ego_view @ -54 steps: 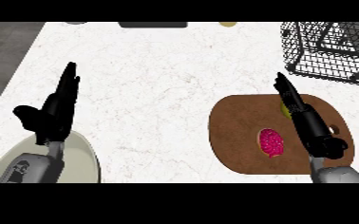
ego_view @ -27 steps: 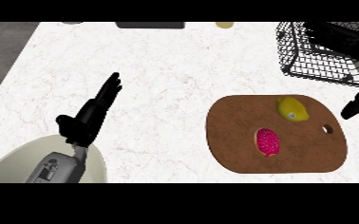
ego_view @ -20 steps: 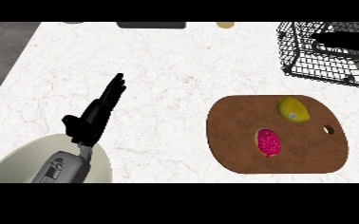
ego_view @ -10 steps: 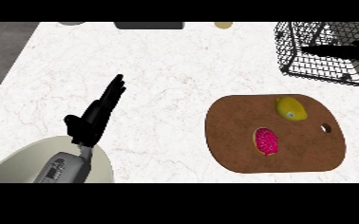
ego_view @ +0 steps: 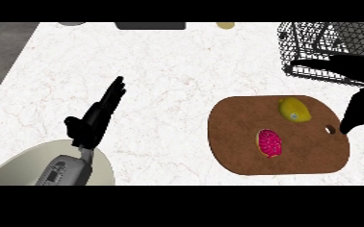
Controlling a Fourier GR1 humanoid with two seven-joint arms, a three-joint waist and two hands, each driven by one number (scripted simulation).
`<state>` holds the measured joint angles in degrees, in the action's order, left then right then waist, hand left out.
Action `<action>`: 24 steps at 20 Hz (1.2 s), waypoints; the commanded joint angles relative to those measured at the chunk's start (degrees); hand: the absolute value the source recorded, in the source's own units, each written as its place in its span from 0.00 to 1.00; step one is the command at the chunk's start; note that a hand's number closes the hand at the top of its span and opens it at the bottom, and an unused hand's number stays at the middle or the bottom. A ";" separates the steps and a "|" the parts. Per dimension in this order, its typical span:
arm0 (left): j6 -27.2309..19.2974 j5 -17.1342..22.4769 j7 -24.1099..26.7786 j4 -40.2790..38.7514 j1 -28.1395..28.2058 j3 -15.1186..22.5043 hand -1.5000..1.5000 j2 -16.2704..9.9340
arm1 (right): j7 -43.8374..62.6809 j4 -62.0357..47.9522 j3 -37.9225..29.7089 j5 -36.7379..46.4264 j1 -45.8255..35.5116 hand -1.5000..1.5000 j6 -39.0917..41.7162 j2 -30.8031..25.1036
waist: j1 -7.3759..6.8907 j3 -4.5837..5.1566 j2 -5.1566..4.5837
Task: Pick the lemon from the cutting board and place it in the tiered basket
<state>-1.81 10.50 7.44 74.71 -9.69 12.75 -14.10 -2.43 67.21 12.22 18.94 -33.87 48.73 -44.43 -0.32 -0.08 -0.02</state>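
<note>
Lemon [ego_view: 294,109] on cutting board [ego_view: 241,159]; left robot hand [ego_view: 98,117] fingers straight; right robot hand [ego_view: 353,113] grip unclear.

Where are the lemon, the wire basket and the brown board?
lemon [ego_view: 294,109], head view, middle of its yellow skin.
basket [ego_view: 307,70], head view, lower front wire edge.
board [ego_view: 235,125], head view, bare wood left of the pink fruit.

A pink fruit half [ego_view: 269,143] is lying cut side up, and a dark slab [ego_view: 150,25] is sitting at the white counter's [ego_view: 185,72] far edge.
</note>
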 commanded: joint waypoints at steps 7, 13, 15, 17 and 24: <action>2.90 -1.51 -0.53 0.56 1.41 -2.81 0.50 1.35 | -7.92 -7.67 -1.06 11.26 3.04 0.00 -5.60 5.65 | -0.03 0.08 -0.06; 4.29 -2.17 -3.35 1.78 0.23 -4.67 0.50 0.91 | -8.69 -15.76 -2.18 15.68 -1.28 0.00 -5.30 8.06 | -0.26 0.07 -0.11; 3.45 -4.20 -1.11 2.47 2.93 -2.66 0.50 2.92 | -9.61 -19.05 -1.65 17.96 -2.84 0.00 -5.81 9.05 | -0.44 0.06 -0.13; 4.50 -3.52 -2.96 4.06 2.89 -4.12 0.50 2.32 | -13.58 -17.81 -2.26 18.74 0.95 0.00 -6.45 8.13 | -0.17 0.06 -0.05; 4.66 -6.60 -0.14 2.43 5.12 -3.66 0.50 4.51 | -16.81 -24.13 -1.95 24.32 -0.34 0.00 -11.25 12.49 | -0.37 0.06 -0.13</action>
<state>2.28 5.46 5.52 77.51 -6.89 8.51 -10.40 -15.54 49.08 10.03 39.84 -31.98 39.79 -33.21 -0.41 -0.03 -0.08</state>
